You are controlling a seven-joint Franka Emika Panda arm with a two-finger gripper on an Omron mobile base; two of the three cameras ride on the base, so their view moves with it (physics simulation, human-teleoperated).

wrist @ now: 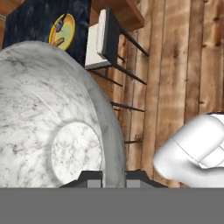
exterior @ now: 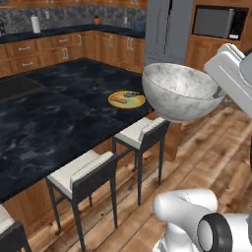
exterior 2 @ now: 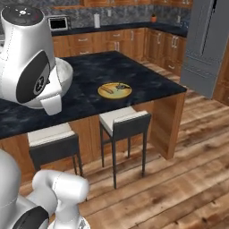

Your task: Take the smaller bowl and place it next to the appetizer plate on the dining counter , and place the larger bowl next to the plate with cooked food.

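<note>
The larger bowl, white-grey marbled and deep, hangs in the air, and my gripper is shut on its rim, one fingertip inside and one outside. In the hand view its hollow inside faces the camera. The bowl peeks out from behind my hand, over the stool side of the dining counter. The plate with cooked food, yellow with brownish pieces, lies near the counter's end, to the left of and beyond the bowl. The smaller bowl and the appetizer plate are out of view.
Two white-seated stools stand along the counter's near edge, under and beside the held bowl. Wood floor spreads to the right. A grey fridge and wall cabinets stand behind the island.
</note>
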